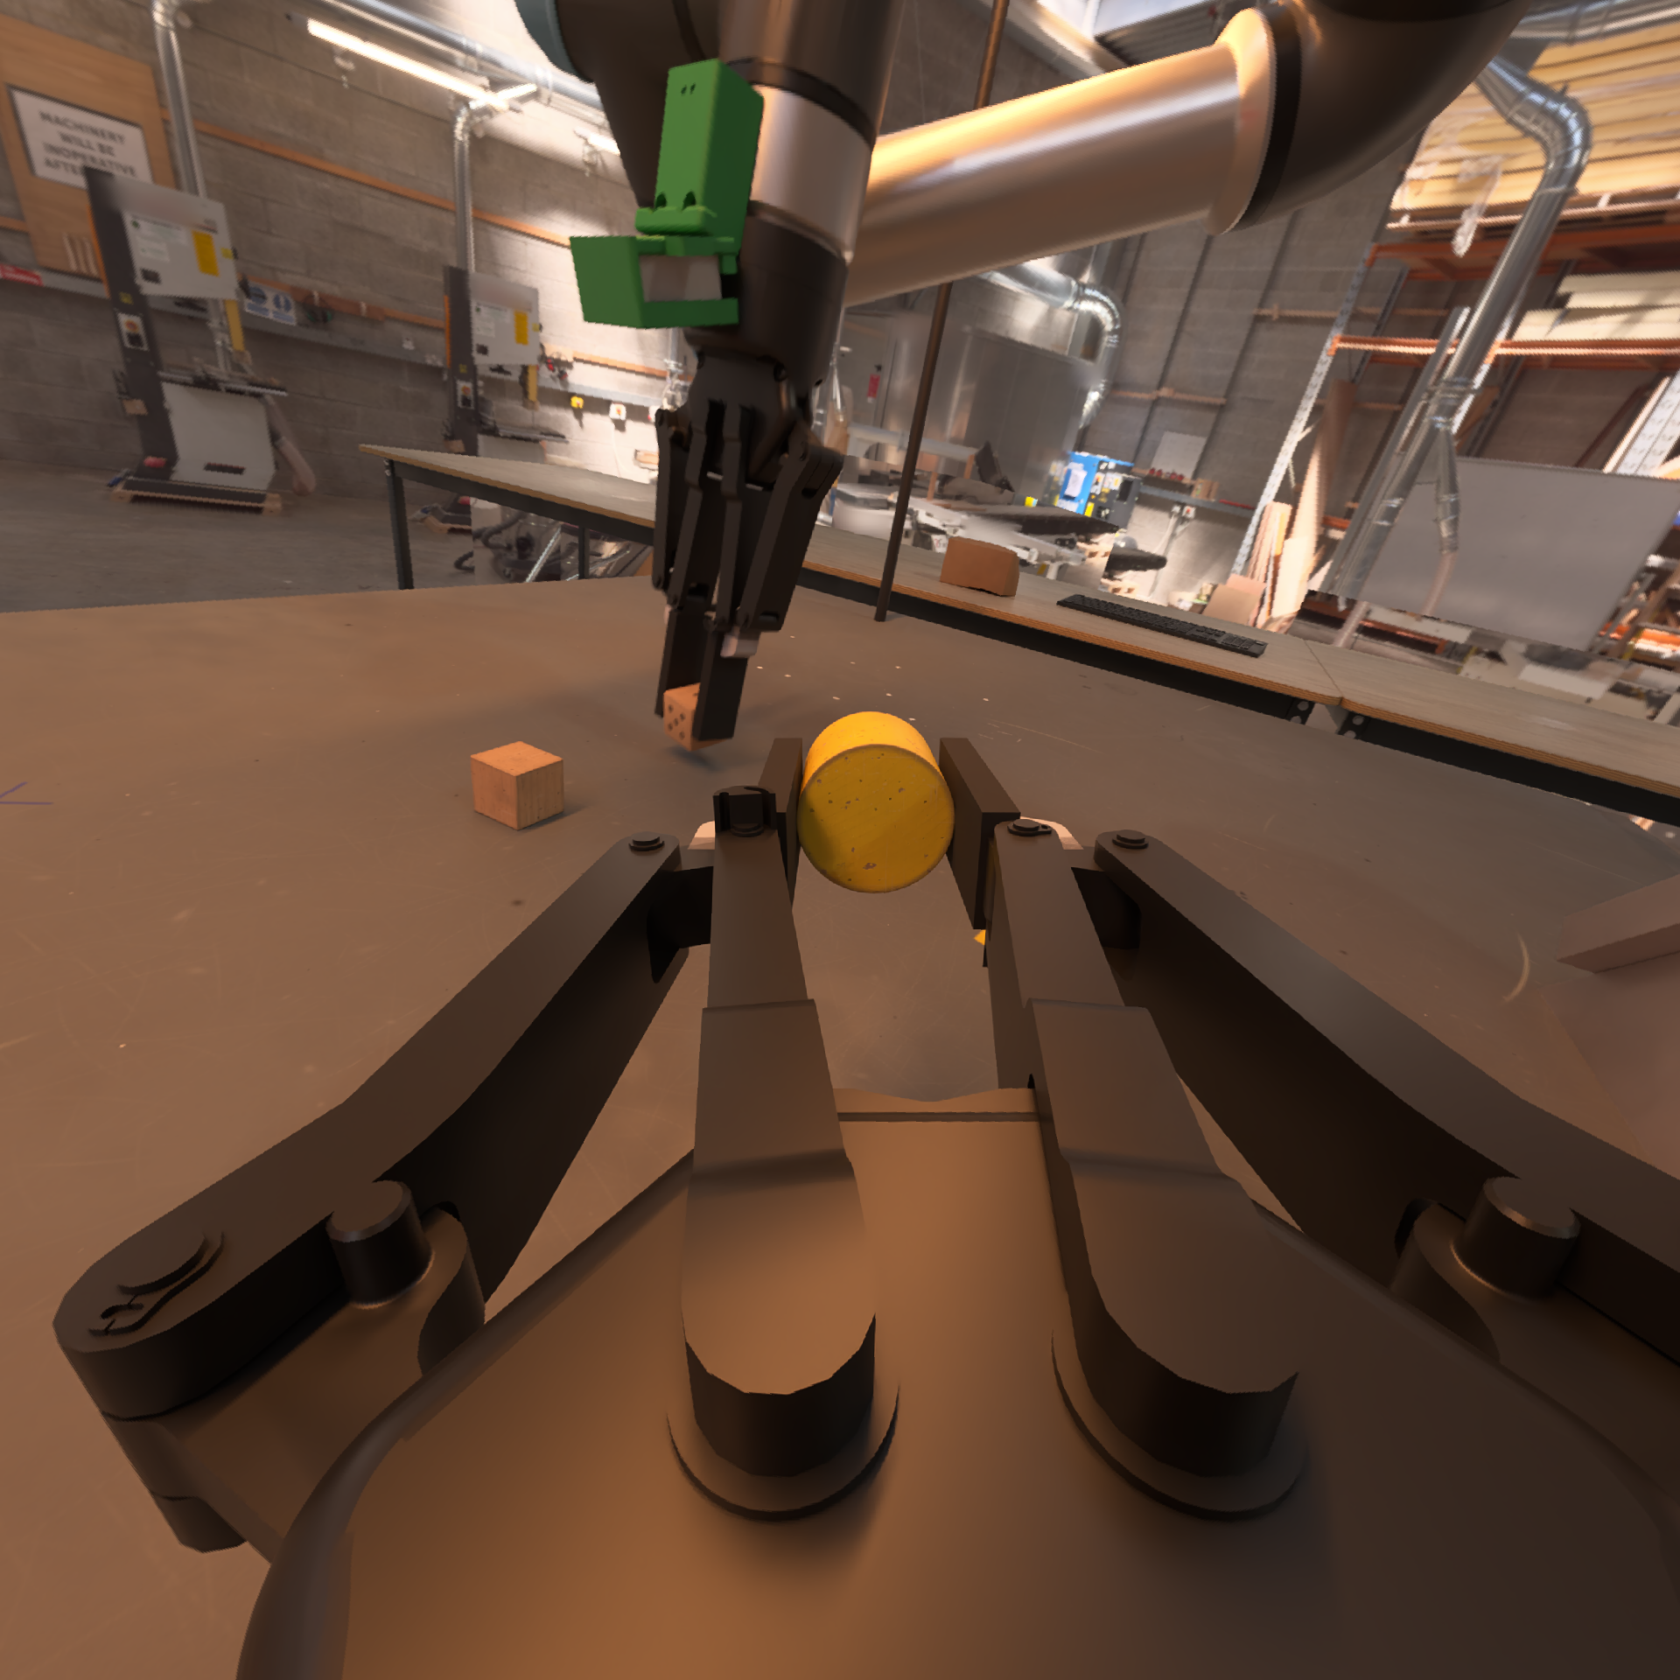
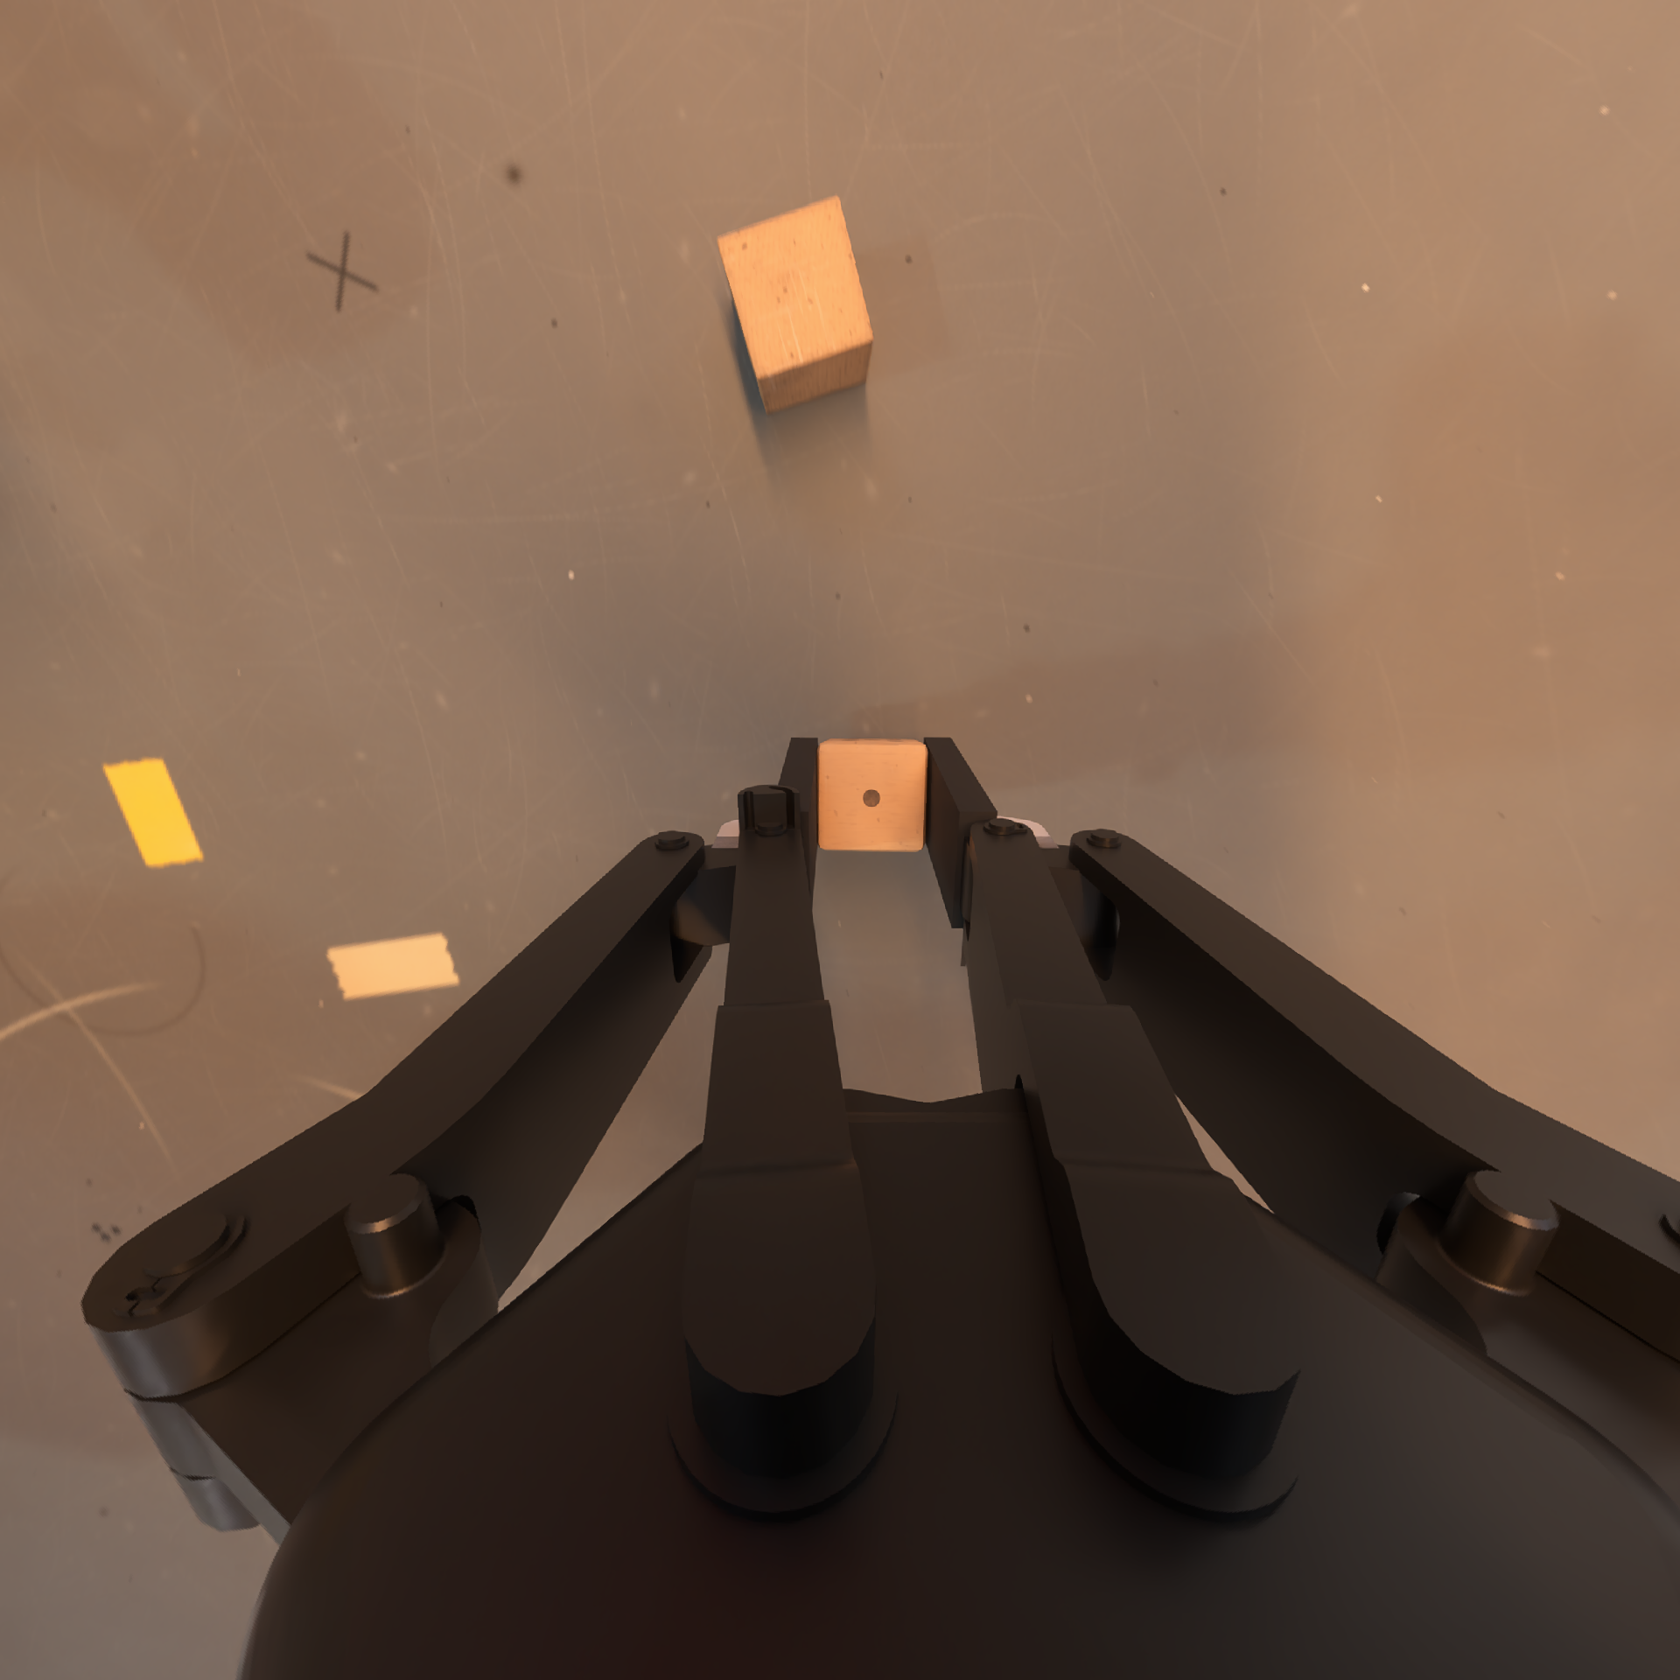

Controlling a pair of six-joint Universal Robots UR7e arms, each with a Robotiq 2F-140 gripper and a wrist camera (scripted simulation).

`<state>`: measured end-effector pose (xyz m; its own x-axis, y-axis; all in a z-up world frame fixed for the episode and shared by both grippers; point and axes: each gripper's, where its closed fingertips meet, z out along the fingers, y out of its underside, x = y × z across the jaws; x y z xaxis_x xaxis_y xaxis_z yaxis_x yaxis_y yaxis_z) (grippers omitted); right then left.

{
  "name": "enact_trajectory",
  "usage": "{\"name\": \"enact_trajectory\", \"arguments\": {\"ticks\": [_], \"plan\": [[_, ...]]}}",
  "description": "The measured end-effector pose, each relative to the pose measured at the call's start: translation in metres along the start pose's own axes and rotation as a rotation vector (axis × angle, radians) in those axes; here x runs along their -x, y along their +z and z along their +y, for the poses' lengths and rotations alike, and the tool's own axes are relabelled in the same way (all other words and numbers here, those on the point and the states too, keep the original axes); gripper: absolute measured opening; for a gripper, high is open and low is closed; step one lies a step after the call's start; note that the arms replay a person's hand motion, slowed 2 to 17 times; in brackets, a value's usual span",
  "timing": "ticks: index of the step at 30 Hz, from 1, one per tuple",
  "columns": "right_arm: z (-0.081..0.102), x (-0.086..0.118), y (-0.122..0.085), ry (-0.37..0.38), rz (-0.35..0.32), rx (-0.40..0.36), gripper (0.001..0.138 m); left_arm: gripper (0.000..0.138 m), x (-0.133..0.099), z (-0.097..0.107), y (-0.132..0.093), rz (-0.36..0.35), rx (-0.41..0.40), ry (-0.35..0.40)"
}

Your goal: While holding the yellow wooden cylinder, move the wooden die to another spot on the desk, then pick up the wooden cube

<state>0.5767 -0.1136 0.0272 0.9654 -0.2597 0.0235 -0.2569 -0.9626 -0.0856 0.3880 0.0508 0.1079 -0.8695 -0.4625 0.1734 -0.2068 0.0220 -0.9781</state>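
Observation:
My left gripper [image 1: 871,782] is shut on the yellow wooden cylinder [image 1: 875,805] and holds it above the desk. My right gripper [image 2: 871,773] is shut on the small wooden die [image 2: 871,795], one pip facing the camera. In the left wrist view the right gripper [image 1: 695,723] points down with the die [image 1: 682,718] at or just above the desk surface. The plain wooden cube [image 2: 795,305] stands on the desk beyond the die; in the left wrist view the cube [image 1: 516,784] is left of the right gripper.
The brown desk [image 1: 273,909] has a pencilled cross [image 2: 341,270], a yellow tape strip [image 2: 153,812] and a pale tape strip [image 2: 393,965]. A wooden piece [image 1: 1627,936] lies at the right edge. The right arm [image 1: 1000,182] reaches in overhead. Workshop benches stand behind.

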Motion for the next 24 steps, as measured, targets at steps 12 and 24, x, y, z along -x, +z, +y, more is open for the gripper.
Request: {"name": "enact_trajectory", "arguments": {"ticks": [12, 24], "plan": [[0.054, -0.029, -0.109, 0.113, 0.078, -0.134, 0.031, 0.040, -0.001, -0.003, -0.015, -0.049, -0.021, -0.001], [0.179, -0.075, -0.141, 0.367, 0.207, -0.037, 0.031, 0.040, -0.008, -0.003, -0.011, -0.045, -0.007, 0.011]]}}
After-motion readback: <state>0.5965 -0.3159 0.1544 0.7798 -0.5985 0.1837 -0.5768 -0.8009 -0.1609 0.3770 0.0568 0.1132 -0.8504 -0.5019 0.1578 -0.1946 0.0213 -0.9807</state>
